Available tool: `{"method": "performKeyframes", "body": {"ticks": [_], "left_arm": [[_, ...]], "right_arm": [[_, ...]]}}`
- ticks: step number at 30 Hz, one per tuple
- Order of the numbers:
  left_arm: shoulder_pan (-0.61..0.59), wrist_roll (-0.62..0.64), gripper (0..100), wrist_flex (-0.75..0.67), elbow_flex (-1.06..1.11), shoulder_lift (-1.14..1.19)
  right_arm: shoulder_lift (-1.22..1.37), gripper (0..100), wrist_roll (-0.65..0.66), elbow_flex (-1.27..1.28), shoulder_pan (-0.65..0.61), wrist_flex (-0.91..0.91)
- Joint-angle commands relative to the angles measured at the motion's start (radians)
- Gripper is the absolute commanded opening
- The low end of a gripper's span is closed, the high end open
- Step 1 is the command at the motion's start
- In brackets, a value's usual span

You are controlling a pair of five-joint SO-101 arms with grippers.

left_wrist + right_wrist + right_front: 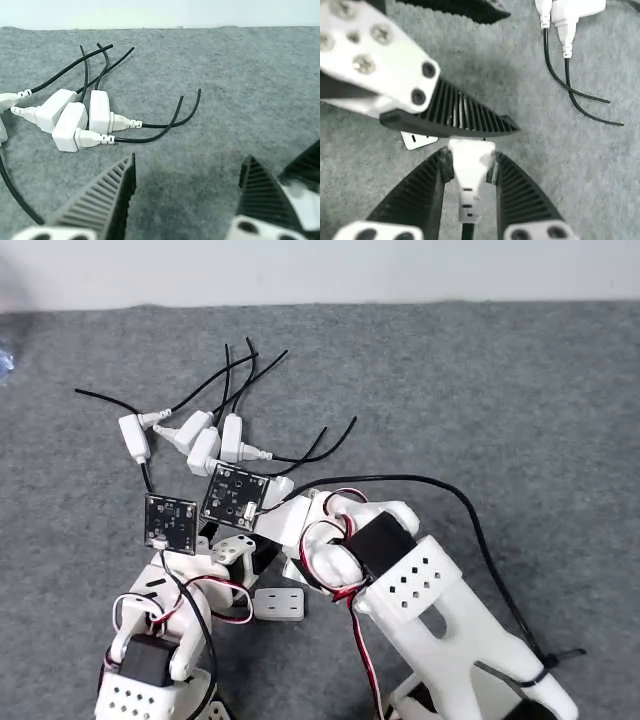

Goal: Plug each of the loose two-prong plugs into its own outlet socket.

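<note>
Several white two-prong plugs [204, 448] with short black cords, plugged into white outlet sockets, lie in a cluster at the back left of the grey mat; they also show in the left wrist view [75, 117] and in the right wrist view [570, 9]. My right gripper [470, 156] is shut on one white plug [469, 172], whose cord trails back between the fingers. My left gripper [190, 160] stands open well above the mat, short of the cluster, nothing between its fingers. One black finger [452, 114] of the left gripper crosses right in front of the held plug.
A small white slotted piece [417, 141] lies on the mat under that crossing finger. A white plate with four holes [278, 604] sits between the two arms. Both wrist camera boards [170, 520] crowd together. Open mat [480, 400] spreads to the right.
</note>
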Motion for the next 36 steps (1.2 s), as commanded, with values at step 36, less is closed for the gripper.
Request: {"method": "performKeyframes", "body": {"ticks": [36], "left_arm": [[-0.002,-0.002,32,0.011,0.004,0.006]], "right_arm": [[-0.125,0.9,-0.046,-0.077,0.002,-0.039]]}}
